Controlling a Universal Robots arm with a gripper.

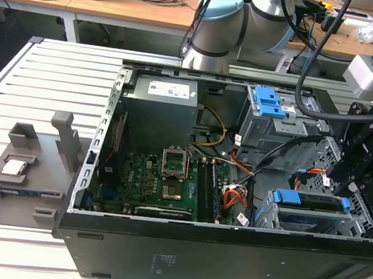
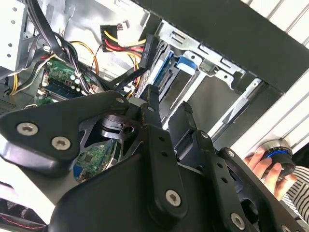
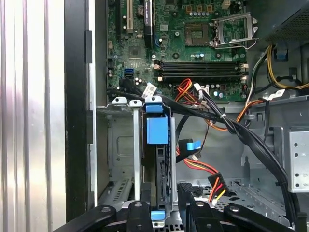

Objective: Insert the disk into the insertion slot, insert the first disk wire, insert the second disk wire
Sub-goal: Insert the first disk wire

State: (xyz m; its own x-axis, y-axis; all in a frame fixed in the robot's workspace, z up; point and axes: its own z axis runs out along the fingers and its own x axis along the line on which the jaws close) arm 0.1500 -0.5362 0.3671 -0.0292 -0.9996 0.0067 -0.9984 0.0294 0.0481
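The disk (image 1: 311,202), framed in a blue carrier, lies inside the insertion slot (image 1: 265,214) at the case's front corner on the exterior view's right. In the first wrist view I see the disk (image 3: 157,130) edge-on between the slot's walls (image 3: 137,145). My gripper (image 1: 358,178) hovers just above and beyond the disk's outer end. Its fingers are open, standing either side of that end (image 3: 161,207) with a gap between them (image 2: 169,104). Loose beside the slot are a blue-tipped data wire (image 3: 193,145) and a black power plug (image 3: 215,181) with red and yellow leads (image 2: 108,36).
A taller grey cage with blue latches (image 1: 271,107) stands behind the slot. Black cable bundles (image 3: 231,125) cross between the motherboard (image 1: 161,184) and the drive bays. A person's hand (image 2: 263,163) rests on a round controller (image 2: 280,152) outside the case. A grey fixture (image 1: 29,162) lies on the slatted table.
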